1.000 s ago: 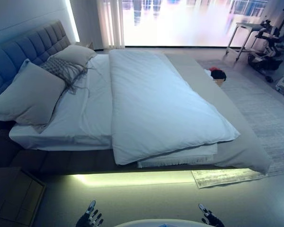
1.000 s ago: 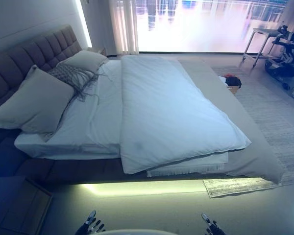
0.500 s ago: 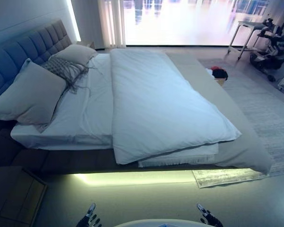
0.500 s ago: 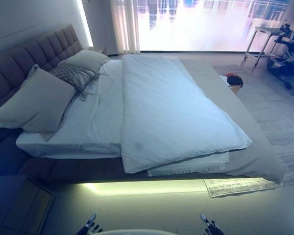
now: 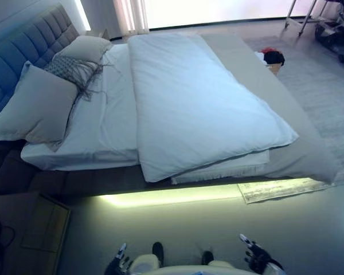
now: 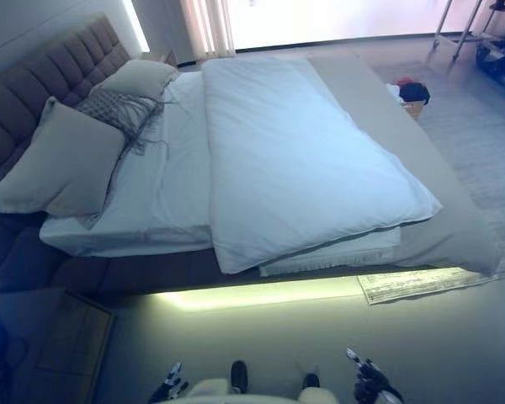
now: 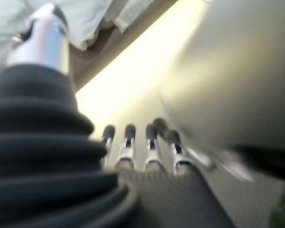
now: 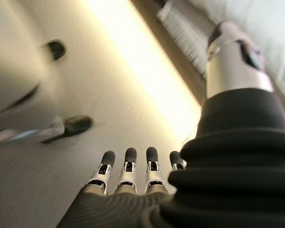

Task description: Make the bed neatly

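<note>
The bed (image 5: 86, 182) stands ahead with a white duvet (image 5: 195, 109) lying along its middle, its near corner hanging over the side. A white sheet (image 5: 112, 120) shows to the duvet's left. A large pillow (image 5: 37, 109), a fringed grey cushion (image 5: 69, 70) and a second pillow (image 5: 86, 48) lean by the padded headboard (image 5: 23, 46). A grey cover (image 5: 301, 154) lies on the bed's right part. My left hand (image 5: 119, 264) and right hand (image 5: 255, 256) are held well above the floor, far from the bed, fingers straight and empty.
A wooden nightstand (image 5: 31, 229) stands at the lower left. A pale rug (image 5: 281, 189) pokes out under the bed's right end. A box with red and dark items (image 5: 270, 57) sits beyond the bed on a large rug (image 5: 332, 97).
The camera has tilted down, so the whole scene has shifted up. Both hands show a little more at the bottom edge. The bedding has not moved.
</note>
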Controlling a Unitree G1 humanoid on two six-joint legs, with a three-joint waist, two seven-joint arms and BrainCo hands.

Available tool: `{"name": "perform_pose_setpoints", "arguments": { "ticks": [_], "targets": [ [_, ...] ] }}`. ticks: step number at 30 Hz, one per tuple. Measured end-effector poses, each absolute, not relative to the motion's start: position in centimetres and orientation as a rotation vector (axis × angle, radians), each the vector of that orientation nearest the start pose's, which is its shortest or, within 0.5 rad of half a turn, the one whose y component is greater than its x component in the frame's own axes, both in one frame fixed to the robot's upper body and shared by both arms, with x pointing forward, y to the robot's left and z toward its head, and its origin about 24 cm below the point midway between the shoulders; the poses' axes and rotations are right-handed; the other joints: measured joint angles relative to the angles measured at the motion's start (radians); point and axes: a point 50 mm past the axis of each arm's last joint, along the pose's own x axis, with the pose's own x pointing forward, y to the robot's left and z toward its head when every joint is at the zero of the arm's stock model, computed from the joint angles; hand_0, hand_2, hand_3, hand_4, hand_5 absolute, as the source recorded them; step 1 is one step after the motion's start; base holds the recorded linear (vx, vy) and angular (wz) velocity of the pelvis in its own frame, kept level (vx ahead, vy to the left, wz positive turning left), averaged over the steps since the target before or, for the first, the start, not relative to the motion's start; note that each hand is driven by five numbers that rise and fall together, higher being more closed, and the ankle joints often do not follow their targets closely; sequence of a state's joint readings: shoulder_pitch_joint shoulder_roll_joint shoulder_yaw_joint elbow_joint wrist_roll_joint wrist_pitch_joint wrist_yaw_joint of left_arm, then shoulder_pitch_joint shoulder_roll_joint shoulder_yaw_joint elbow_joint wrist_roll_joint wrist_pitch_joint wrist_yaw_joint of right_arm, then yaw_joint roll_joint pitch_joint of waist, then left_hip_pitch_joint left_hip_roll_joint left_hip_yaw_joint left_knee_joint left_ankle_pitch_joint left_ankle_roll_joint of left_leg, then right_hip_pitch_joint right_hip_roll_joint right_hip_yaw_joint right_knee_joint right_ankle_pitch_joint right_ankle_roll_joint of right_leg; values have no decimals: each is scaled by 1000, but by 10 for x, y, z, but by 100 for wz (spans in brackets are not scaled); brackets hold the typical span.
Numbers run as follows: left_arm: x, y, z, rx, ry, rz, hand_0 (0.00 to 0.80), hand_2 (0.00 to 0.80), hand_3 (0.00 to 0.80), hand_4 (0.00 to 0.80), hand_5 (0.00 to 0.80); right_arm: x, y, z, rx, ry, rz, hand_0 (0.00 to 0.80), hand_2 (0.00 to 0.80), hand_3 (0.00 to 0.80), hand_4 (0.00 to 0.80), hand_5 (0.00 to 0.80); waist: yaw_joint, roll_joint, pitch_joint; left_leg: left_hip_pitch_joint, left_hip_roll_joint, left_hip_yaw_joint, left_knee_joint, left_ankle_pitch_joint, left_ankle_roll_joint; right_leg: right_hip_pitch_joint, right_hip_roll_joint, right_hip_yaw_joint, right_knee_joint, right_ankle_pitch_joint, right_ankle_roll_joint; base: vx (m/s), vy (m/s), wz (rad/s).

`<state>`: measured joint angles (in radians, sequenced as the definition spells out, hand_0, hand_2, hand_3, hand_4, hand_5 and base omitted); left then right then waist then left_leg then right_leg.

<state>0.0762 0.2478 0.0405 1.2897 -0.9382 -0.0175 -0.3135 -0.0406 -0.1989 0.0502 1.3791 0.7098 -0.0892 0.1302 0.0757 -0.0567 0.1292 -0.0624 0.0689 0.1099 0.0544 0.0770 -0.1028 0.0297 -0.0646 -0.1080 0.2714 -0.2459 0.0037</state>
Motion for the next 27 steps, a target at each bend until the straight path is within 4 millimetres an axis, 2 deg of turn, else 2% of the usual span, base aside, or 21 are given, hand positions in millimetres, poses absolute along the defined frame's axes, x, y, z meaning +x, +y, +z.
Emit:
{"name": "perform_pose_setpoints", "arguments": {
  "ticks": [1,2,4,5,6,7,8,9,10,11,12,13,15,18,19,21,22,24,25,27],
  "targets": [
    [49,248,-163,-758,999,586,0,0,0,0,0,84,-227,-165,446,1100,-450,0,0,0,0,0,-4,-2,3,-35,21,-2,61,-20,-8,29,20,-3,-43,4,-3,379,243,-10],
    [44,246,-164,-766,1018,600,0,0,0,0,0,84,-230,-164,446,1094,-455,0,0,0,0,0,4,-3,3,-54,38,-1,59,-23,-17,39,20,-3,-87,10,-13,496,320,-19],
    [38,233,-168,-804,1046,616,0,0,0,0,0,85,-240,-162,432,1082,-474,0,0,0,0,0,-2,22,0,-69,77,5,-9,-21,-15,112,28,-5,-227,28,-33,531,322,-32],
    [38,227,-170,-822,1051,616,0,0,0,0,0,82,-244,-161,433,1082,-496,0,0,0,0,0,-5,41,6,-63,82,6,-56,-12,-3,148,20,-5,-273,49,-27,455,266,-6],
    [39,223,-171,-831,1051,610,0,0,0,0,0,78,-245,-162,435,1090,-504,0,0,0,0,0,-9,55,7,-47,79,-5,-112,4,-1,177,6,-3,-299,92,1,501,313,6],
    [43,220,-171,-836,1044,600,0,0,0,0,0,71,-249,-162,429,1101,-519,0,0,0,0,0,-7,74,10,-33,80,-8,-123,60,-11,209,-6,-1,-316,109,35,405,281,8],
    [45,222,-170,-831,1036,597,0,0,0,0,0,68,-245,-164,439,1113,-514,0,0,0,0,0,-2,69,2,-31,59,1,-88,105,-10,235,-32,1,-320,95,54,367,269,0],
    [46,228,-169,-812,1029,602,0,0,0,0,0,70,-237,-165,461,1115,-498,0,0,0,0,0,11,44,-12,-32,21,13,-54,89,26,249,-73,2,-323,82,66,320,247,-11],
    [49,236,-167,-787,1018,606,0,0,0,0,0,74,-227,-167,485,1109,-474,0,0,0,0,0,19,25,-33,-32,-9,28,-31,56,47,252,-107,-1,-324,85,74,307,240,-19],
    [56,243,-164,-770,991,607,0,0,0,0,0,80,-219,-167,510,1096,-450,0,0,0,0,0,22,4,-30,-36,-27,34,0,38,58,255,-127,-8,-314,109,104,283,227,-9],
    [65,248,-161,-762,961,602,0,0,0,0,0,89,-212,-166,533,1070,-427,0,0,0,0,0,27,0,-27,-41,-30,34,37,4,67,259,-135,-12,-300,128,109,280,233,0],
    [67,252,-160,-756,951,607,0,0,0,0,0,94,-207,-166,549,1058,-416,0,0,0,0,0,26,-1,-30,-38,-29,33,64,-19,75,270,-139,-12,-293,145,99,288,243,6],
    [70,258,-157,-741,942,606,0,0,0,0,0,102,-203,-165,559,1039,-399,0,0,0,0,0,28,-11,-50,-35,-42,35,102,-75,85,270,-153,-15,-270,164,100,253,224,0],
    [76,258,-157,-718,961,576,0,0,0,0,0,105,-206,-164,562,1030,-412,0,0,0,0,0,24,-12,-70,-14,-65,41,85,-98,105,239,-178,-17,-176,171,101,244,203,4],
    [79,257,-157,-701,975,551,0,0,0,0,0,103,-208,-164,567,1029,-424,0,0,0,0,0,19,-6,-71,14,-68,43,54,-96,112,206,-181,-17,-100,172,101,232,166,1],
    [69,253,-159,-688,1015,539,0,0,0,0,0,99,-216,-163,555,1029,-442,0,0,0,0,0,-4,47,-74,87,-59,41,-32,-76,134,108,-194,-20,125,194,110,204,72,-4],
    [63,254,-160,-679,1031,542,0,0,0,0,0,92,-220,-164,547,1040,-456,0,0,0,0,0,-13,58,-86,105,-63,50,-60,-80,143,60,-213,-24,160,169,112,184,-19,-12],
    [62,257,-159,-668,1033,544,0,0,0,0,0,85,-222,-165,551,1055,-474,0,0,0,0,0,-32,69,-93,123,-59,54,-93,-78,147,-6,-216,-40,100,139,110,119,-104,-15],
    [62,256,-159,-668,1033,544,0,0,0,0,0,82,-223,-165,554,1058,-482,0,0,0,0,0,-37,78,-89,140,-50,59,-115,-69,143,-44,-200,-50,12,142,115,114,-186,-12],
    [64,256,-159,-671,1029,541,0,0,0,0,0,80,-225,-166,565,1058,-501,0,0,0,0,0,-66,79,-82,144,-35,59,-136,-62,133,-101,-166,-68,-174,191,159,132,-219,-6]
  ]
}}
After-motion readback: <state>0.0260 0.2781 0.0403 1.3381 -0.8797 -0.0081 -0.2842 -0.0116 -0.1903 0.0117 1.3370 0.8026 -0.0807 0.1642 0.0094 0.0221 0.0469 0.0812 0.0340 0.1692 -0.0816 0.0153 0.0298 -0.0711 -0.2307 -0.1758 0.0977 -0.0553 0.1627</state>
